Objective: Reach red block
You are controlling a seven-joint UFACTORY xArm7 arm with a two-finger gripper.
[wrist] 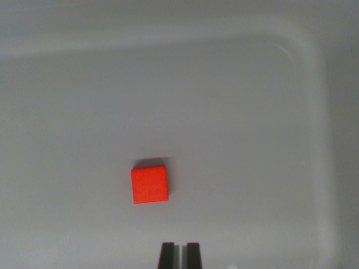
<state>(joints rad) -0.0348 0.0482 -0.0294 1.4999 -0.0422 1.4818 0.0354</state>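
A small red block [150, 184] lies flat on the pale floor of a white tray [314, 73], a little left of the picture's middle. My gripper [180, 255] shows at the bottom edge as two dark fingertips standing close together with only a thin slit between them. Nothing is held between them. The block sits above and slightly toward the wrist view's left of the fingertips, apart from them.
The tray's raised rim curves along the top and down the wrist view's right side, with a rounded corner at the upper right. Bare tray floor surrounds the block on all sides.
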